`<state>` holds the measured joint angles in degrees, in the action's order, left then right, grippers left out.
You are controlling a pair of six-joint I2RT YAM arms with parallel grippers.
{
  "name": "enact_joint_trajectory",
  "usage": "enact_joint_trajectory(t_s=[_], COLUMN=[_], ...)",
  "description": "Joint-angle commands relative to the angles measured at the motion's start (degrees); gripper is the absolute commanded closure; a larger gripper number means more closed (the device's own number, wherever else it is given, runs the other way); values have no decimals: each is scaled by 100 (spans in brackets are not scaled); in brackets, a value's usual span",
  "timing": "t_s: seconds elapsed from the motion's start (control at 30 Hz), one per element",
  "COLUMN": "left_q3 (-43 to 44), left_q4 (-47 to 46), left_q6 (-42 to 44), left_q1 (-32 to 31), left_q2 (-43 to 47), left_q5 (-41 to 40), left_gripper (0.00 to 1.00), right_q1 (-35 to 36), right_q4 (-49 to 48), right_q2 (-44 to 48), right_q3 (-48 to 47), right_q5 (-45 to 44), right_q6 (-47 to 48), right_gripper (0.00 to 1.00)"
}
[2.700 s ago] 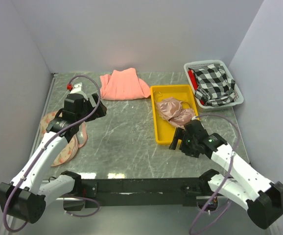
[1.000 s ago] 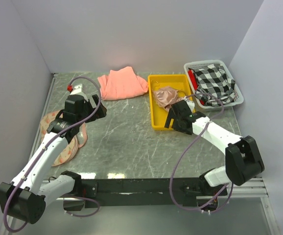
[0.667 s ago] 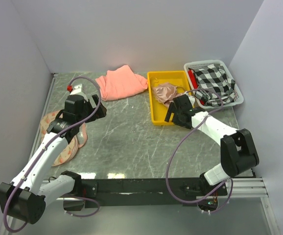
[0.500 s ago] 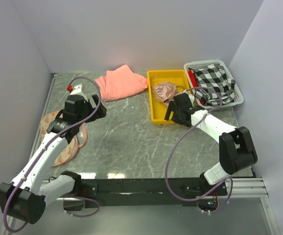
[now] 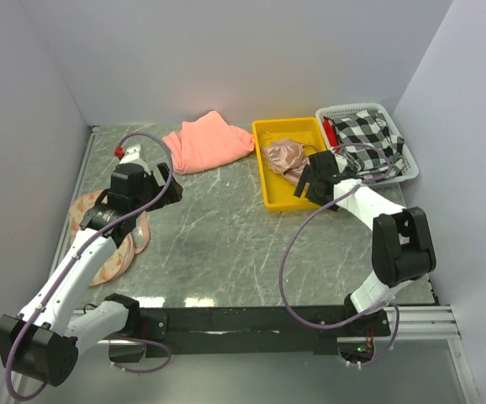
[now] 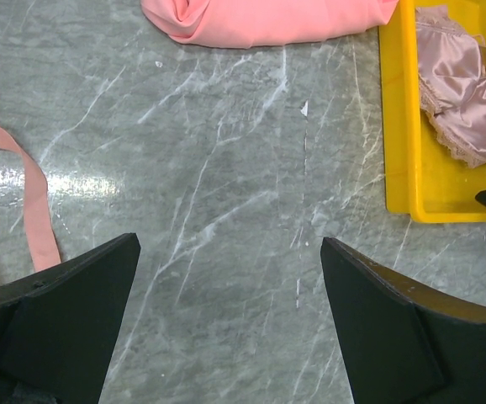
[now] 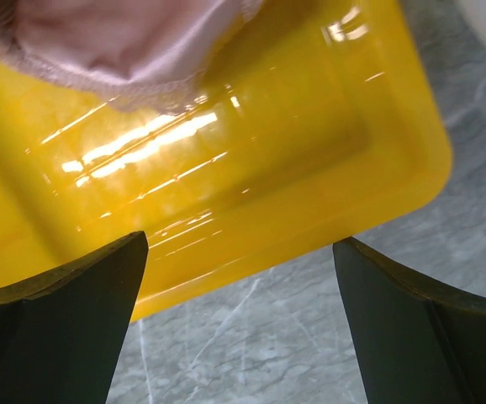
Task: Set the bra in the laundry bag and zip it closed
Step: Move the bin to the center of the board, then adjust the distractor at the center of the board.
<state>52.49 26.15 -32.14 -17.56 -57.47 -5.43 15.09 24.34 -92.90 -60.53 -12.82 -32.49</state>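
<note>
The shiny dusty-pink bra [image 5: 285, 156] lies crumpled in the yellow tray [image 5: 268, 181] at the back, right of centre. My right gripper [image 5: 309, 181] hovers open at the tray's near end. In the right wrist view its gripper [image 7: 239, 244] spans the tray's near wall [image 7: 310, 126], with the bra [image 7: 117, 34] further in. The beige, pink-edged laundry bag [image 5: 108, 257] lies flat at the left, partly under my left arm. My left gripper [image 5: 166, 189] hangs open over bare table. In the left wrist view that gripper [image 6: 229, 244] holds nothing, and the bra [image 6: 470, 84] shows at the right.
A salmon-pink folded cloth [image 5: 209, 143] lies at the back centre, touching the tray's left side. A white basket [image 5: 411, 168] with a black-and-white checked cloth [image 5: 365, 143] stands at the back right. A pink strip [image 6: 37, 210] of the bag edging shows in the left wrist view.
My right arm has reached further back, still at the tray's near end. The tray with the bra has slid toward the back wall, nudging the salmon cloth. The left arm is still.
</note>
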Motion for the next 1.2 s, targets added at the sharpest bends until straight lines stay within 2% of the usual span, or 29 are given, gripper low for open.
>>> enact_joint_trajectory(t_s=[0.0, 0.13, 0.3, 0.4, 0.5, 0.57, 0.67, 0.73, 0.8, 0.83, 0.9, 0.93, 1.0, 1.03, 1.17], left_q3=[-28, -37, -46, -2, 77, 120, 584, 980, 1052, 1349, 1929, 2558, 3028, 3370, 3856], left_q4=[-110, -102, -110, -198, -618, -1337, -1805, -2025, -2847, -2948, -2766, -2651, -2476, -2396, -2063], left_q6=[15, -3, -12, -99, -301, -381, -521, -635, -679, -706, -732, -732, -828, -881, -882], left_q1=[7, -2, 7, 7, 7, 7, 7, 7, 7, 16, 16, 16, 16, 16, -10], left_q2=[87, 78, 70, -79, -439, -895, -1835, -2469, -2959, -3198, -4081, -4383, -5138, -5325, -5810], left_q5=[-10, -54, -177, -125, 226, 787, 1236, 993, 965, 1061, 1219, 1263, 1290, 1203, 694], left_gripper=[3, 3, 3, 3, 3, 3, 3, 3, 3, 3, 3, 3, 3, 3, 3], right_q1=[-68, -24, 432, 757, 1039, 1118, 1128, 1136, 1136, 1136, 1136, 1136, 1145, 1136, 1136], right_q4=[-78, -184, -61, -209, -210, -245, -421, -404, -386, -412, -456, -439, -377, -351, -421], right_q2=[9, 368, 1572, 2004, 1873, 1653, 1381, 1240, 1187, 1178, 1195, 1204, 1239, 1274, 1494], right_q3=[-170, 59, 331, 332, 16, -239, -450, -600, -653, -644, -583, -574, -530, -504, -249], right_q5=[-21, 271, 534, 1263, 1905, 2133, 2388, 2451, 2503, 2538, 2591, 2600, 2565, 2539, 2513], right_q6=[111, 146, 217, 252, 164, 77, -20, -3, 15, 23, 41, 58, 102, 103, 85], right_gripper=[0, 0, 0, 0, 0, 0, 0, 0, 0, 0, 0, 0, 0, 0, 0])
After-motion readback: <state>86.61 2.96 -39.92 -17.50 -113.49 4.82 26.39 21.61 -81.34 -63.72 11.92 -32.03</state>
